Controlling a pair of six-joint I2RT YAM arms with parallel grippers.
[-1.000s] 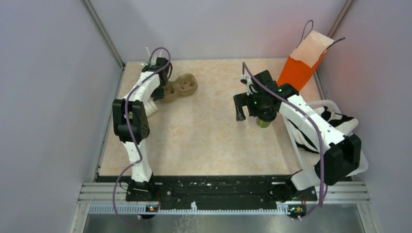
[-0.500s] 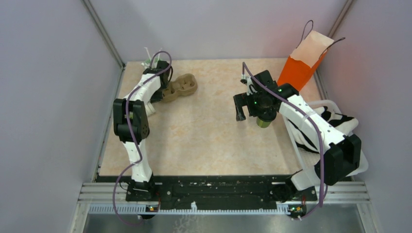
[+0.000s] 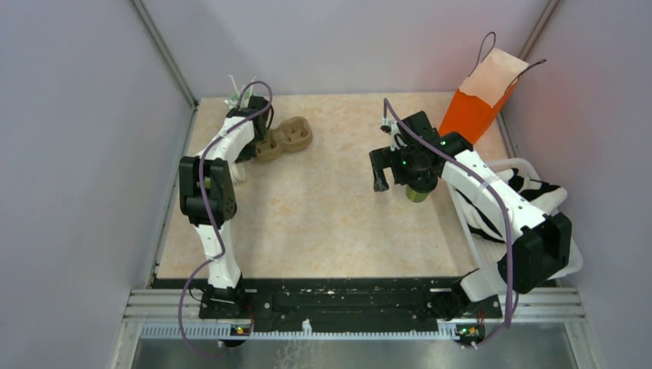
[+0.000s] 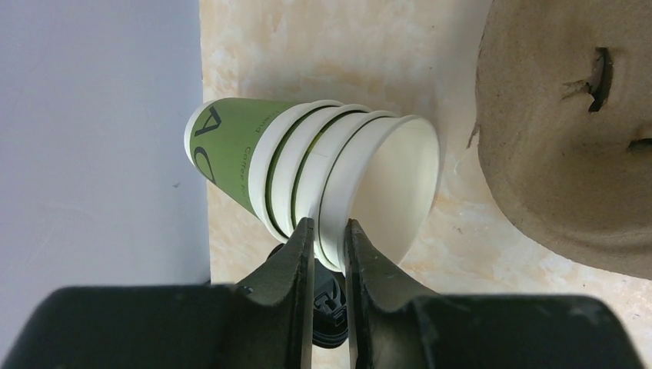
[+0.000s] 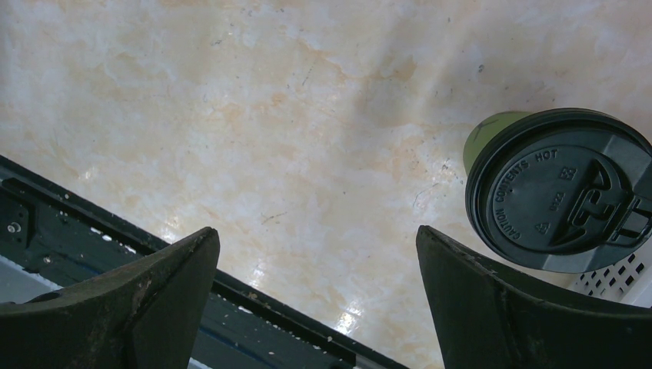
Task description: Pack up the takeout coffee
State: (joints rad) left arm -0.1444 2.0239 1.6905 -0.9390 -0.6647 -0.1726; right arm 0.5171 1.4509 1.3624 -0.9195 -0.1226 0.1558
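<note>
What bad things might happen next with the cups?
The left end effector pinches just the rim of the lidless stack, which lies on its side. Lifting might pull one cup loose or crumple it.
The coffee stands outside the open right end effector, off to one side. Closing here would likely miss it, and a sideways bump might tip it.

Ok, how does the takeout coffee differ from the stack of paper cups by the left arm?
The takeout coffee is lidded in black; the stack of paper cups is lidless. The coffee stands upright, while the stack lies on its side. The coffee is one cup, outside the open right hand; the stack is several nested cups, its rim between the left hand fingers. Both show green paper sides.
</note>
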